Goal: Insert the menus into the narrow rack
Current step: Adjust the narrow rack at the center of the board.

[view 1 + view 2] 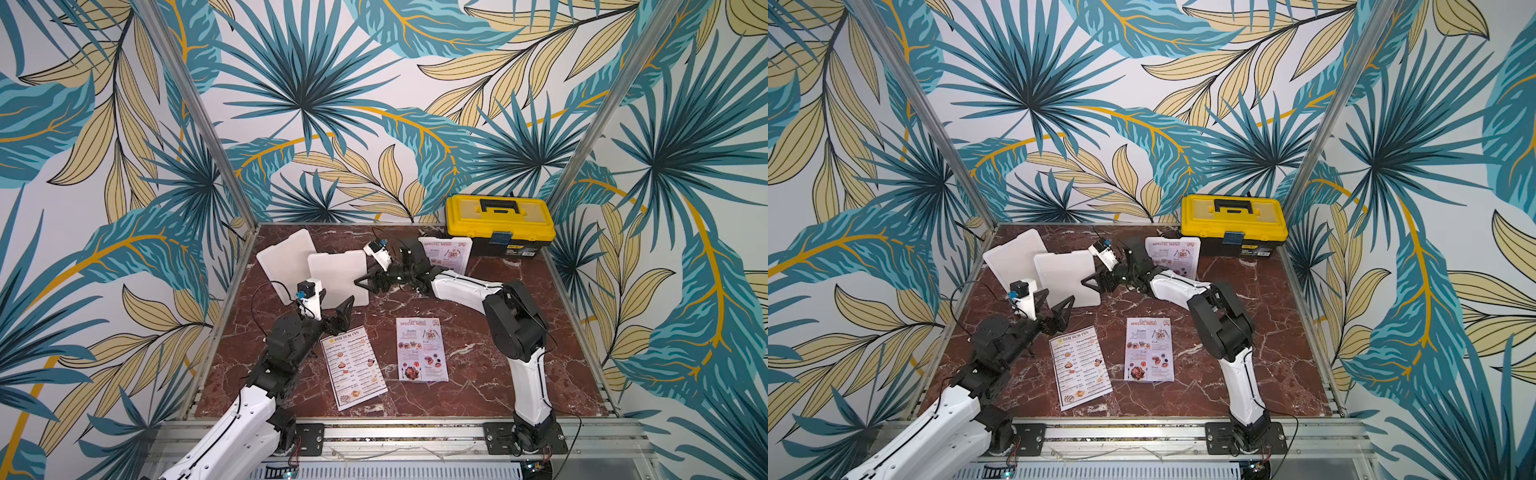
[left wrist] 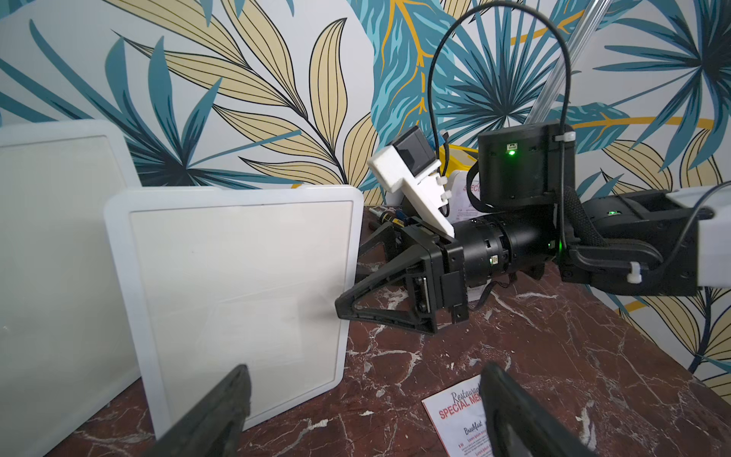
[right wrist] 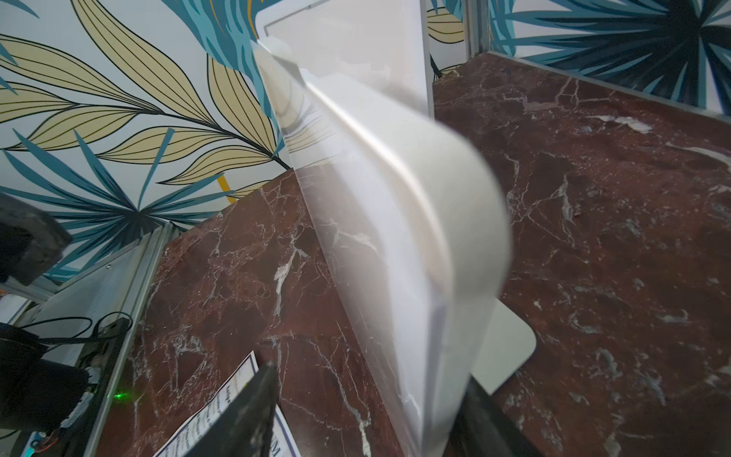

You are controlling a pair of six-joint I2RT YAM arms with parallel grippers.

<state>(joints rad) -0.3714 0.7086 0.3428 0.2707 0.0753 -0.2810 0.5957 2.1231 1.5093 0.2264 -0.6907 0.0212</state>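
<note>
Right gripper [image 1: 361, 282] sits at the right edge of the nearer white rack panel [image 1: 338, 278], a finger on each face. It hasn't clamped yet, only straddles. Left gripper [image 1: 1052, 306] is spread wide and empty, hovering over the far end of the DIM SUM INN menu [image 1: 353, 370]. That menu lies flat, near-left of centre. One SPECIAL MENU sheet [image 1: 422, 349] lies flat just right of it. The other SPECIAL MENU sheet [image 1: 446, 251] stands upright far back, just in front of the yellow toolbox [image 1: 498, 224], partly hidden by the right arm. That one is already in a white holder; no menu in the nearer white rack that I can see.

Risks:
- The rack looks freestanding and light. A lopsided pinch or sideways nudge could tip or skid it into the farther white panel [image 1: 286, 262] just behind it.
- The slot behind the clear front sheet [image 3: 348, 237] looks tight, so limp paper could buckle at the mouth.
- The sheets lie flat on slick stone, so fingers may slide or crease them instead of lifting.
- Both arms crowd one spot, so a clash is possible.

Surface: dark red marble-look table [image 1: 478, 374], white veins, glossy. Room: teal and tan leaf wallpaper [image 1: 374, 83] on three sides, aluminium posts at the corners.
</note>
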